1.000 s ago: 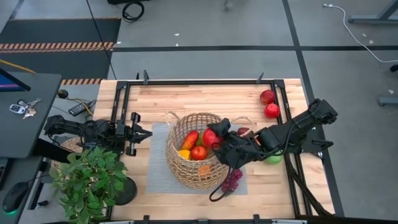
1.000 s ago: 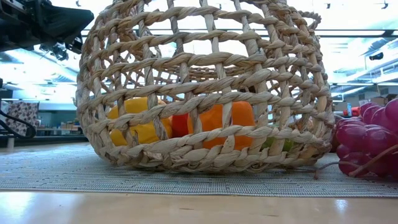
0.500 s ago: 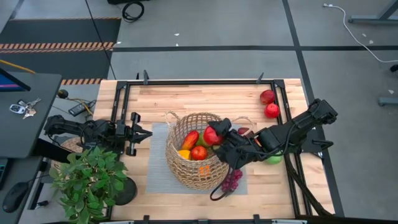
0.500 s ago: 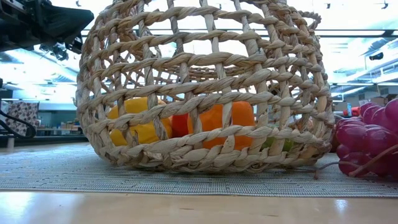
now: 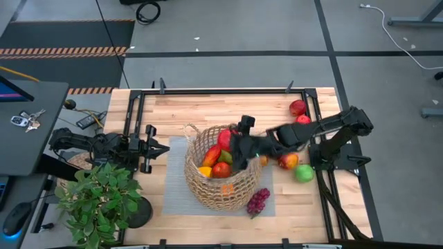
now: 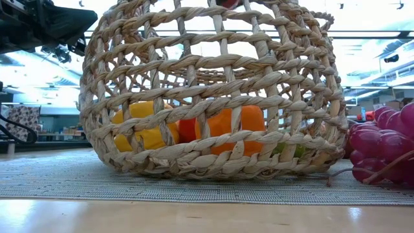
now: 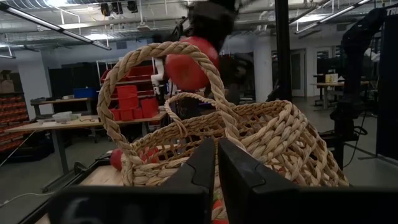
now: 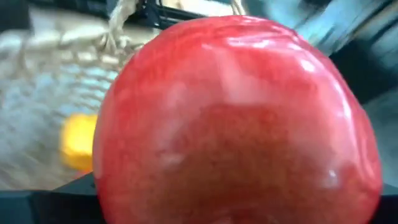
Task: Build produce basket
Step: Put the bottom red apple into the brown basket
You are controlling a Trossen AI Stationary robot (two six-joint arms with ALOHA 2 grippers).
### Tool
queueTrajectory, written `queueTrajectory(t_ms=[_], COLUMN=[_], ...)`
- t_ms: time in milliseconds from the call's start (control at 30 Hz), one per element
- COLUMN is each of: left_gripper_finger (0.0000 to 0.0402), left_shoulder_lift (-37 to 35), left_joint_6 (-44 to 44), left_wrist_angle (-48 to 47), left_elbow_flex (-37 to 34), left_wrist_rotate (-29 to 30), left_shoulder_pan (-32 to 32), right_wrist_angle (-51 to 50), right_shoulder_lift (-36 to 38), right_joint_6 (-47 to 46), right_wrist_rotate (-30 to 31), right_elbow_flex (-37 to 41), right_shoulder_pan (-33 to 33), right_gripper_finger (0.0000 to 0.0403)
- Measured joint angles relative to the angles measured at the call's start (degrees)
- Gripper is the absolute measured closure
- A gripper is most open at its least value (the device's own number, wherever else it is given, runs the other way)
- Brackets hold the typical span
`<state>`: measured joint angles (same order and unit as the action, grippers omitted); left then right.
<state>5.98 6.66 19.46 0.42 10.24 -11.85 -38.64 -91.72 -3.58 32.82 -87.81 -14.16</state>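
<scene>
High view: my right gripper (image 5: 230, 143) pinches a red apple (image 5: 225, 137) over the basket (image 5: 216, 174), which stands on the grey mat (image 5: 176, 187) at table centre. Left gripper (image 5: 154, 149) waits beside the mat, near the plant (image 5: 100, 197); its fingers (image 7: 205, 163) are pressed together.

Status, as a judgement: task partly complete. Basket already holds several items, including an apple (image 5: 221, 169), an orange piece (image 6: 234, 123) and a yellow piece (image 6: 142, 126).

Remaining outside:
- grapes (image 5: 257, 201), just beside the basket
- two red apples (image 5: 298, 113) near the far right corner
- red-yellow fruit (image 5: 288, 161)
- green apple (image 5: 304, 173)
</scene>
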Motion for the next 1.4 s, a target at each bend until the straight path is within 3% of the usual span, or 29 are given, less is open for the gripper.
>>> queueTrajectory(t_ms=[233,467,567,767,1100,1400], left_gripper_finger=[0.0369,0.0371,0.0375,0.0373,0.0371,0.0374], left_shoulder_lift=[0.02,0.02,0.01,0.0,0.09,0.76], left_joint_6=[0.0,0.0,0.0,0.0,0.0,0.0], left_wrist_angle=[-0.01,0.0,0.0,0.0,0.07,0.04], left_elbow_flex=[0.01,-0.01,0.01,0.01,-0.01,0.0], left_wrist_rotate=[0.01,0.01,0.0,0.0,-0.02,0.02], left_shoulder_pan=[0.0,0.01,-0.01,0.0,0.0,0.02], right_wrist_angle=[-0.02,0.01,0.0,0.17,9.68,6.49], right_shoulder_lift=[0.0,0.0,0.0,-0.14,-6.42,-11.77], right_joint_6=[-28.04,-46.43,-47.46,-47.4,-47.29,-41.24], right_wrist_rotate=[-14.38,-24.87,-29.03,-31.44,-41.56,-43.21], right_elbow_flex=[0.02,0.02,0.02,0.04,0.09,0.07], right_shoulder_pan=[6.92,10.22,10.88,10.62,8.84,10.05], right_gripper_finger=[0.008,0.0074,0.0073,0.0072,0.0072,0.0072])
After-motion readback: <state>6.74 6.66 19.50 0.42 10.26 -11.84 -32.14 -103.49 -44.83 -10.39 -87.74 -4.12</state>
